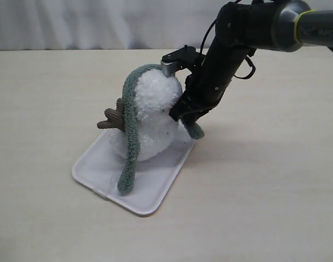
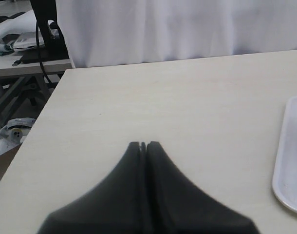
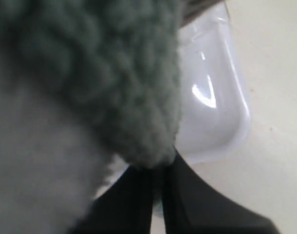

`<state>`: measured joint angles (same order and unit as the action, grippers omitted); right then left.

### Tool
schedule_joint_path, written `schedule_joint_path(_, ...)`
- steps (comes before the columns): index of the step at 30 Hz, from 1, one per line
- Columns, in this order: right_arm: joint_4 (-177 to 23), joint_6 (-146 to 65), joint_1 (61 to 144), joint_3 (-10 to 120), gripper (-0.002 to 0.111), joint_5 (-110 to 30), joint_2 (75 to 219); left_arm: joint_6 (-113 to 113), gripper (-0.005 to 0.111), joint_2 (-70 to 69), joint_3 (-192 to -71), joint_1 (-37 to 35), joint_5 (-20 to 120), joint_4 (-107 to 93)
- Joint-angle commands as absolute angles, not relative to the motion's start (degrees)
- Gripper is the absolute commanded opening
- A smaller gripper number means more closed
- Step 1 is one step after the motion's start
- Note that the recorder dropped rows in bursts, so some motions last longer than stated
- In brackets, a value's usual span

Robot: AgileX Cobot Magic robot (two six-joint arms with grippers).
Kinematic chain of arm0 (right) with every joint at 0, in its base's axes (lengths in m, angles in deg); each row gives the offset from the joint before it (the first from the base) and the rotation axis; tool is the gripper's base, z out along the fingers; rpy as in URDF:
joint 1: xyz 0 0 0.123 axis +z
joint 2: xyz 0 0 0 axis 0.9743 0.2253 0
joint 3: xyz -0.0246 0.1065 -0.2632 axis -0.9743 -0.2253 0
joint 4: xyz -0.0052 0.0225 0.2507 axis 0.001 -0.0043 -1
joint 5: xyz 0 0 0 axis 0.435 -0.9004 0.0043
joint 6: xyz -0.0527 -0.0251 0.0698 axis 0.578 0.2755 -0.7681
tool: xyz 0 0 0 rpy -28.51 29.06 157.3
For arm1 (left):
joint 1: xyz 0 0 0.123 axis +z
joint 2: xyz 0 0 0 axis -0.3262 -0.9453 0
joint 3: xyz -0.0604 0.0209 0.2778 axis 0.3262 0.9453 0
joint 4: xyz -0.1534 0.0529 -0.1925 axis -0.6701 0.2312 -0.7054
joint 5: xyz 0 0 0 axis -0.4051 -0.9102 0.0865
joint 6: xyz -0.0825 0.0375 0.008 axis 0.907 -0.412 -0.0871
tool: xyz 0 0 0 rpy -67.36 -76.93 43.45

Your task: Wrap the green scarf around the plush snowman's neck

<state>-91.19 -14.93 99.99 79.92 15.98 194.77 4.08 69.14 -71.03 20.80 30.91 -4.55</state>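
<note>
The plush snowman [image 1: 155, 98] stands upright on a flat white tray [image 1: 95, 173], one brown twig arm [image 1: 114, 117] sticking out on the left. The green scarf [image 1: 131, 143] lies over the top and back of its head. One end hangs down the left side onto the tray, and the other end [image 1: 196, 131] dangles at the right. My right gripper [image 1: 184, 112] presses against the snowman's right side near the neck, shut on the scarf [image 3: 114, 73]; the right gripper [image 3: 160, 163] pinches the scarf at the tips. My left gripper [image 2: 142, 144] is shut, empty, over bare table.
The tray's rim [image 2: 287, 165] shows at the edge of the left wrist view, and its corner [image 3: 226, 122] lies under the right gripper. The beige table ends at a white curtain; beyond its left edge stand other desks and cables [image 2: 27, 44].
</note>
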Motion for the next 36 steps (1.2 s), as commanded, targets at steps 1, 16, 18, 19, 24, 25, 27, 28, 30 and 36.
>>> schedule_joint_path(1,-97.3,-8.8,99.8,79.9,0.004,15.5,195.3,4.2,0.0,69.3,-70.9,20.4,31.5,-4.7)
schedule_joint_path(16,-95.5,-8.5,99.8,80.6,0.051,18.7,190.9,4.2,0.0,69.3,-70.9,20.4,31.5,-4.7)
schedule_joint_path(18,-91.8,-9.5,99.8,80.6,0.053,23.4,187.7,4.2,0.0,69.3,-70.9,20.4,31.5,-4.7)
schedule_joint_path(19,-90.7,-10.2,99.8,80.6,0.053,25.5,186.0,4.2,0.0,69.3,-70.9,20.4,31.5,-4.7)
schedule_joint_path(24,-99.0,-10.1,99.8,80.6,0.047,16.2,176.0,4.2,0.0,69.3,-70.9,20.4,31.6,-4.7)
schedule_joint_path(25,-104.4,-8.7,99.8,80.5,0.038,12.0,174.9,4.2,0.0,69.3,-70.9,20.4,31.6,-4.7)
schedule_joint_path(27,-111.2,-4.5,100.9,80.5,0.025,8.2,174.5,4.2,0.0,69.3,-70.9,20.4,31.6,-4.7)
schedule_joint_path(28,-112.5,-4.0,101.8,80.5,0.019,6.6,174.5,4.2,0.0,69.3,-70.9,20.4,31.6,-4.7)
schedule_joint_path(30,-112.7,-4.5,104.6,80.5,0.005,2.7,175.3,4.1,0.0,69.3,-70.9,20.4,31.6,-3.9)
schedule_joint_path(36,-110.1,-8.8,108.9,80.6,0.004,-7.6,180.5,3.8,0.0,69.3,-70.9,20.4,43.8,-0.8)
